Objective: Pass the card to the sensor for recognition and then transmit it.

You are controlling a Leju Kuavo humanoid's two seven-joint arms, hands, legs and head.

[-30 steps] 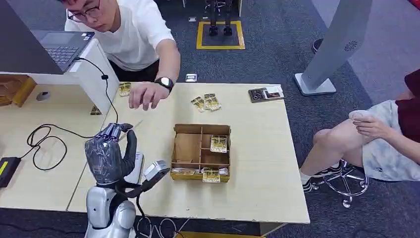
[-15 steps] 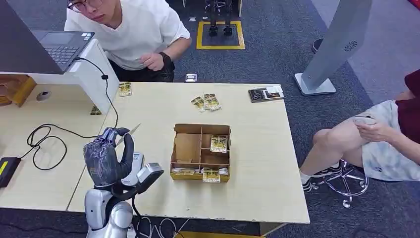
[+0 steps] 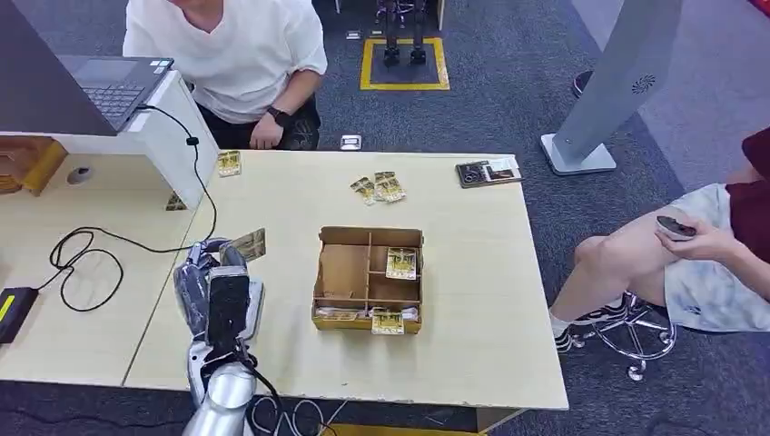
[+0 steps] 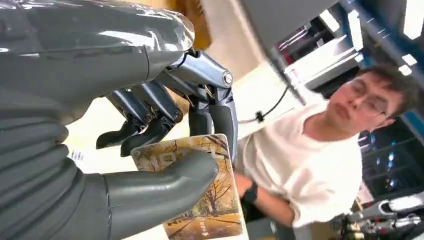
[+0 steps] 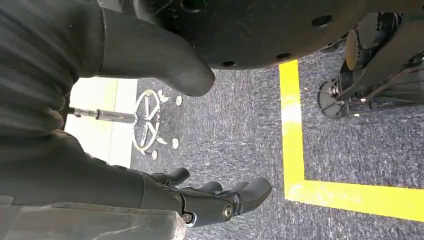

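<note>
One card (image 3: 247,244) matters here, and the left hand (image 3: 216,289) already has it: in the left wrist view the thick thumb presses its printed face (image 4: 205,200) while the darker fingers (image 4: 220,117) back it from behind, so the fingers are closed on the card. It stands raised off the table (image 3: 472,272), its long axis running across the fingers and out sideways to the right. Relative to the divided cardboard box (image 3: 368,268), the held card is just to the left, apart from it, above the small white device (image 3: 252,304) lying under the hand, which is probably the sensor, though I cannot tell for sure. The coming move likely turns on lowering the card's face to that device. The right hand (image 5: 215,200) hangs over carpeted floor, fingers loosely apart and holding nothing; the left hand is plainly the one placed to act.
</note>
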